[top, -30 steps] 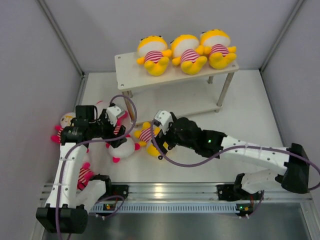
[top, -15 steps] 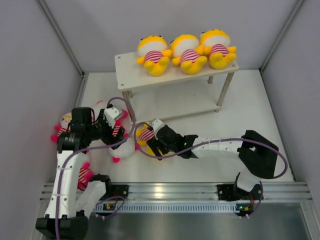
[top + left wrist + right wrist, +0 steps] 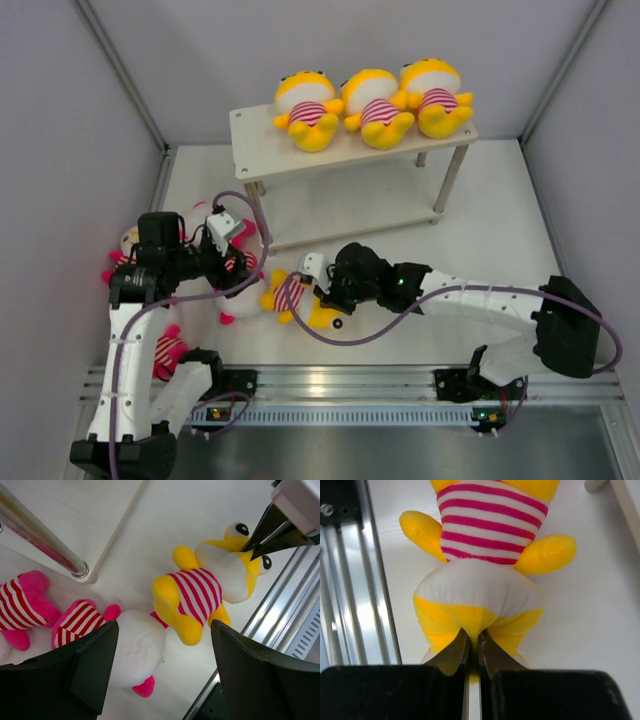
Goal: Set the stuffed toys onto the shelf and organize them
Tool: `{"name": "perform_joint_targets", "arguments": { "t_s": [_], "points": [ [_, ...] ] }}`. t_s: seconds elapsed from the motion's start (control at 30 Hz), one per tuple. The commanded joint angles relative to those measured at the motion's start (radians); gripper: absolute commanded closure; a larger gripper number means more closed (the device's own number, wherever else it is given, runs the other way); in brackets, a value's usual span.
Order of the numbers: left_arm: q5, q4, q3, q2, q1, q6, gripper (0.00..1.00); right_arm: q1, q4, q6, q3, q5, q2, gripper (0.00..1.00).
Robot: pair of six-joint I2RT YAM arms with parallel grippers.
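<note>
Three yellow stuffed toys (image 3: 372, 105) lie in a row on the top board of the shelf (image 3: 258, 150). A fourth yellow toy (image 3: 292, 296) in a striped shirt lies on the table in front of the shelf. My right gripper (image 3: 474, 641) is shut on the yellow fabric of its head (image 3: 480, 617). My left gripper (image 3: 162, 630) hangs open above a pink toy (image 3: 135, 647) with a white head, touching nothing. Another pink toy (image 3: 22, 605) lies beside the shelf leg (image 3: 45, 542). Further pink toys (image 3: 128, 245) lie by the left wall.
An aluminium rail (image 3: 350, 385) runs along the near edge, close to the held toy (image 3: 492, 525). Grey walls close in the left, right and back. A purple cable (image 3: 255, 215) loops over each arm. The shelf's lower board (image 3: 350, 205) stands just beyond both grippers.
My right gripper has shut on the yellow toy's head and drawn it slightly toward the near rail. The left gripper has shifted a little and stays open.
</note>
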Motion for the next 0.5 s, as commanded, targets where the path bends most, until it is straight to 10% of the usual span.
{"name": "perform_joint_targets", "arguments": {
  "t_s": [0.0, 0.2, 0.47],
  "points": [
    [0.135, -0.074, 0.069, -0.015, -0.005, 0.056, 0.20, -0.025, -0.189, -0.330, 0.151, -0.204, -0.076, 1.00],
    [0.199, -0.188, 0.054, -0.050, -0.006, 0.304, 0.20, -0.059, -0.555, -0.555, 0.404, -0.310, 0.037, 1.00],
    [0.162, -0.261, 0.000, -0.046, -0.020, 0.486, 0.06, -0.090, -0.637, -0.730, 0.521, -0.301, 0.030, 1.00]
  ]
}}
